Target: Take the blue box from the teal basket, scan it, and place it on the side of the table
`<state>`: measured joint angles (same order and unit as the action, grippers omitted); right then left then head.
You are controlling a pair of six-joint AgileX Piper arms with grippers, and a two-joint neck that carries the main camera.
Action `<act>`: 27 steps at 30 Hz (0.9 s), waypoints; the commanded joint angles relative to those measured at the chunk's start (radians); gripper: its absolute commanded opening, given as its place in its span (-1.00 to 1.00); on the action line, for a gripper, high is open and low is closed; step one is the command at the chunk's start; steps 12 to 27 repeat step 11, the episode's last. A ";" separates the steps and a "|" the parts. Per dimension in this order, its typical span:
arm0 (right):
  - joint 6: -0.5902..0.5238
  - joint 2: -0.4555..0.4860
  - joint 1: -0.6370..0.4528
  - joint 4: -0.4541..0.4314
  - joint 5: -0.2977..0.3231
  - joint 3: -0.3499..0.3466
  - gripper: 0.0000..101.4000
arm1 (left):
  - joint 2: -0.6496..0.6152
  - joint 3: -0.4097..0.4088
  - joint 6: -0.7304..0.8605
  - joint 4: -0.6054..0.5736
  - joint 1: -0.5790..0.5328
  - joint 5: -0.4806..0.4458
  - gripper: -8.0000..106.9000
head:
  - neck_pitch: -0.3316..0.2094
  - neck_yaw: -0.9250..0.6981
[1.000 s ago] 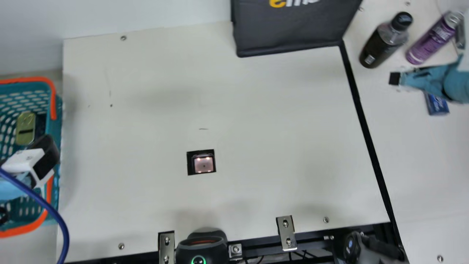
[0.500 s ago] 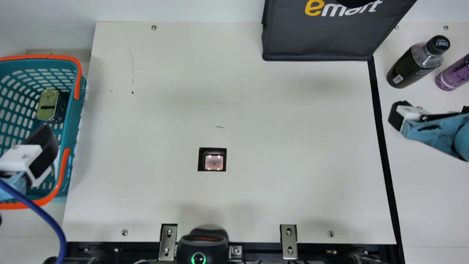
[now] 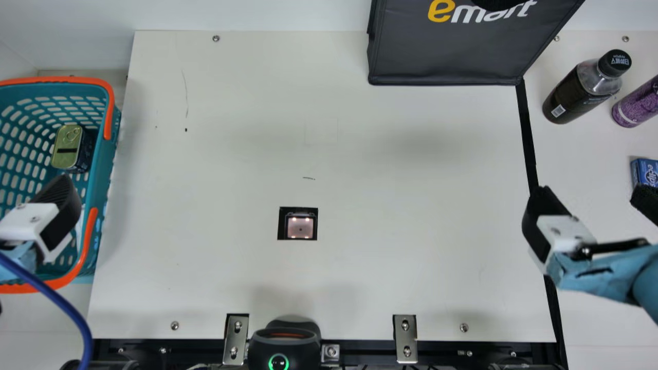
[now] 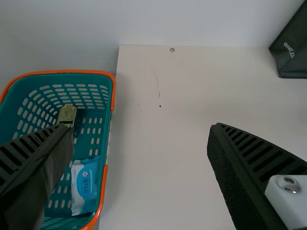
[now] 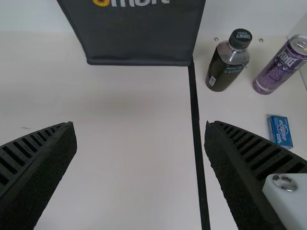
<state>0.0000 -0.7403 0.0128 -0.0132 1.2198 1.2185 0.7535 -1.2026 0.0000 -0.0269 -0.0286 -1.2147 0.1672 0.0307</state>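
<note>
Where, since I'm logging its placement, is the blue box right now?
In the main view, the blue box lies at the right edge, on the table right of the black strip and below the purple can.

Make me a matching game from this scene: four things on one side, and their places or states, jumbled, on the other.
Things
1. blue box
2. gold-topped tin
3. dark bag
4. right gripper

Places and states
A. open, with nothing between its fingers
B. at the far edge of the table
C. inside the teal basket
D. to the right of the black strip, nearer than the purple can

Right pairs: 1-D, 2-C, 3-B, 4-A
</note>
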 commanded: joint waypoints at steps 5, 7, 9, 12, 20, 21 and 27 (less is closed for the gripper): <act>0.000 0.000 0.001 -0.001 0.002 0.000 0.87 | 0.000 0.000 0.000 0.000 0.000 0.000 0.71 | -0.029 -0.003; 0.000 0.000 0.001 -0.001 0.002 0.000 0.87 | 0.000 0.000 0.000 0.000 0.000 0.000 0.71 | -0.029 -0.003; 0.000 0.000 0.001 -0.003 0.002 0.000 0.87 | 0.000 0.000 0.000 0.000 0.000 0.000 0.71 | -0.029 -0.003; 0.000 0.000 0.001 -0.003 0.002 0.000 0.87 | 0.000 0.000 0.000 0.000 0.000 0.000 0.71 | -0.029 -0.003; 0.000 0.000 0.001 -0.003 0.002 0.000 0.87 | 0.000 0.000 0.000 0.000 0.000 0.000 0.71 | -0.029 -0.003; 0.000 0.000 0.001 -0.003 0.002 0.000 0.87 | 0.000 0.000 0.000 0.000 0.000 0.000 0.71 | -0.029 -0.003; 0.000 0.000 0.001 -0.003 0.002 0.000 0.87 | 0.000 0.000 0.000 0.000 0.000 0.000 0.71 | -0.029 -0.003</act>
